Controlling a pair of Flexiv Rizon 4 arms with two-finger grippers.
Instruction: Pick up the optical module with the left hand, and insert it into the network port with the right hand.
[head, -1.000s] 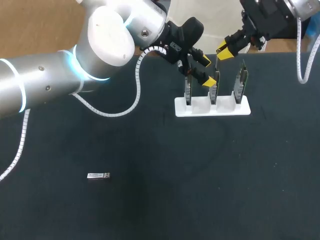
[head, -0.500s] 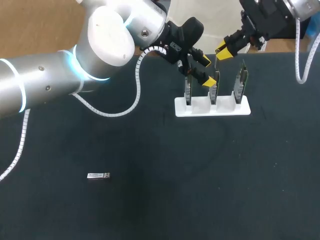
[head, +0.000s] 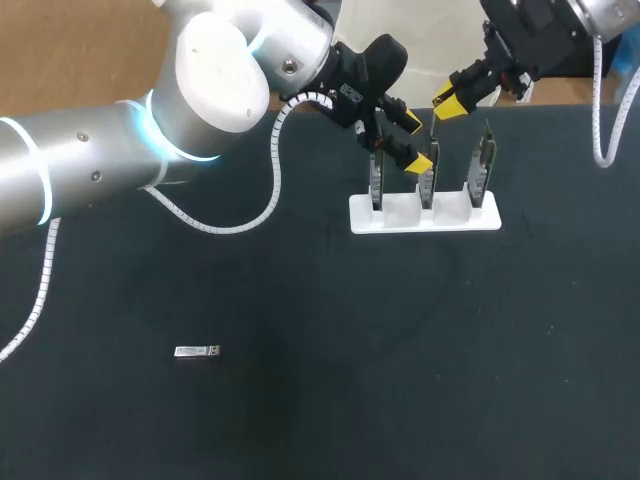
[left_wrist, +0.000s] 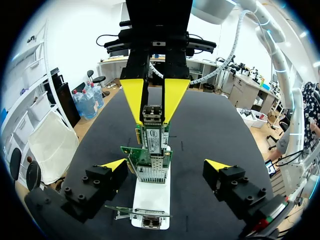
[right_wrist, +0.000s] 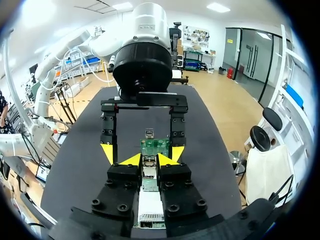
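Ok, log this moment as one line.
right gripper: shut on optical module atop upright card | left gripper: open around card rack | second module: on table

Robotics lab: a cabled left arm (head: 100, 170) and right arm (head: 560, 25) hang over a dark desk (head: 400, 350). On it, a white stand (head: 425, 215) holds three circuit cards (head: 483, 160) upright.
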